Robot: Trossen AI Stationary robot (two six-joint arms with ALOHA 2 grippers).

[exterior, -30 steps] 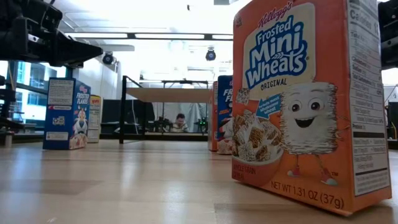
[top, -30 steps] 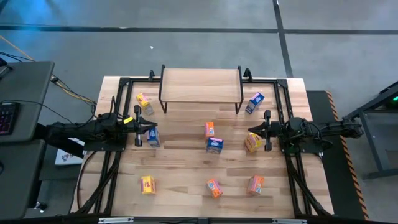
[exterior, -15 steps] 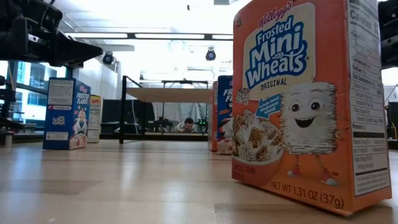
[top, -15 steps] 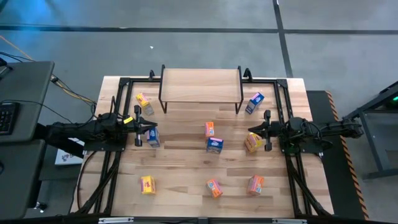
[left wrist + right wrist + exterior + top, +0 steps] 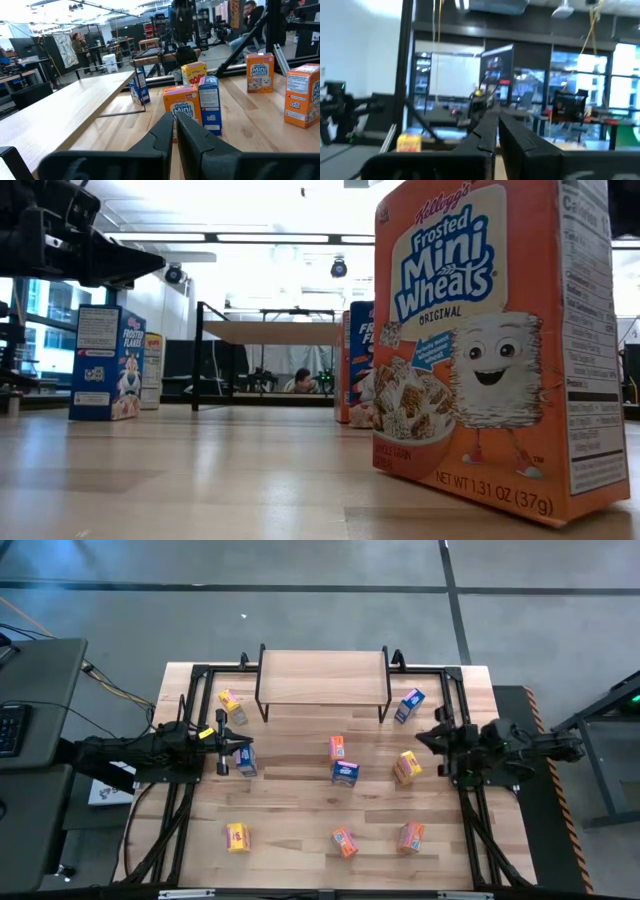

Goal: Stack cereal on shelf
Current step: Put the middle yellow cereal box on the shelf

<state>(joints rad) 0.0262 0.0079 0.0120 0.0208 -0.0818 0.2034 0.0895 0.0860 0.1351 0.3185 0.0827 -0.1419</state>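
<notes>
High view: nine cereal boxes [image 5: 345, 773] lie scattered across the desk [image 5: 300, 820]; the shelf [image 5: 322, 675] top is bare. Left gripper [image 5: 243, 751] sits beside a blue box [image 5: 246, 762], fingers pressed together. Right gripper [image 5: 422, 738] is near a yellow box [image 5: 406, 767], fingers pressed together, holding nothing.

- My left arm reaches in from the left edge of the table, lying low and level, its wrist pointing toward the middle.
- My left pincer [image 5: 240, 748] is closed, the two dark fingers [image 5: 165, 132] pressed together with nothing between them.
- My right arm comes in from the right edge, its wrist tilted upward.
- My right pincer [image 5: 424, 738] is closed and empty too, its fingers [image 5: 487, 131] side by side.
</notes>
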